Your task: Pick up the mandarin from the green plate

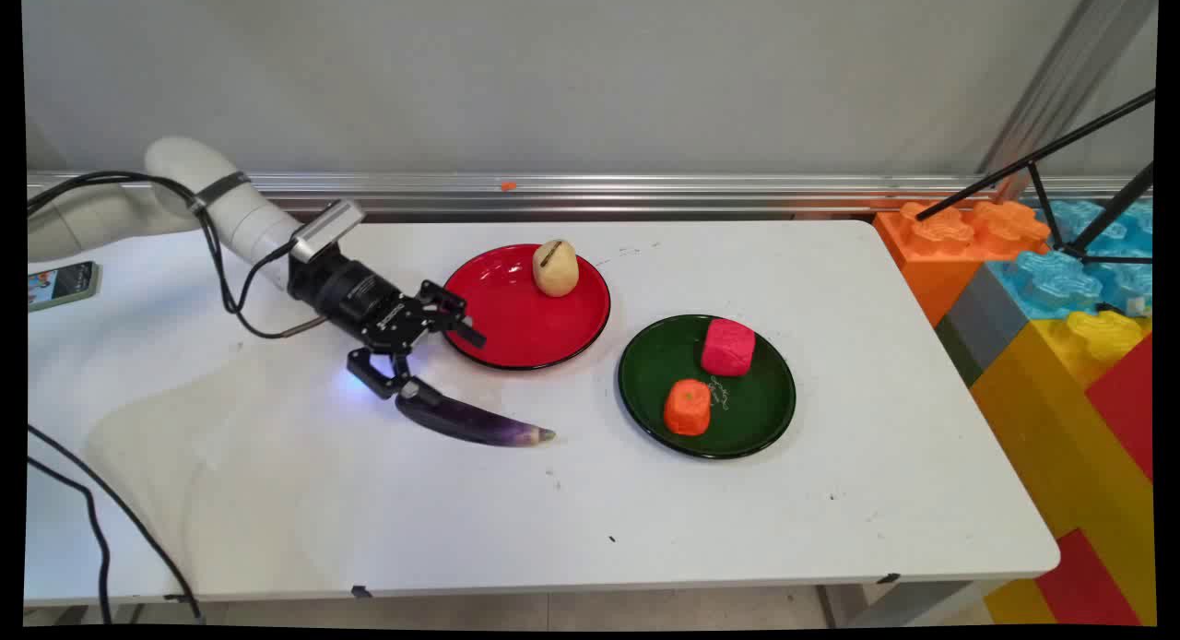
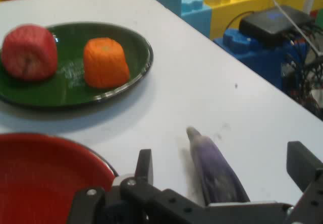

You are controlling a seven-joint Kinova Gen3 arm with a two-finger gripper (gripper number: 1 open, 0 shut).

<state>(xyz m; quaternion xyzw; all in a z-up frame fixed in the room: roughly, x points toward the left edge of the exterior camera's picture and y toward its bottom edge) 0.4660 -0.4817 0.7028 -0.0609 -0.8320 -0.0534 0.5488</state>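
**Gripper low over the aubergine**

The arm reaches in from the left, bent down to the table [image 1: 277,492], and its gripper [image 1: 426,361] sits low at the thick end of a purple aubergine [image 1: 475,421]. The jaws are spread wide, one finger on each side of the aubergine, not clenched on it. The aubergine lies flat on the table with its pale tip pointing right, just in front of the red plate [image 1: 516,331].

On the red plate, toward its far rim, rests a pale potato [image 1: 555,267]. To the right, apart from it, is a green plate [image 1: 765,409] carrying a red block [image 1: 728,347] and, nearer us, an orange block [image 1: 688,407].

Past the table's right end stand big toy bricks [image 1: 1060,299] in orange, blue, yellow and red. A phone [image 1: 61,284] lies at the far left.
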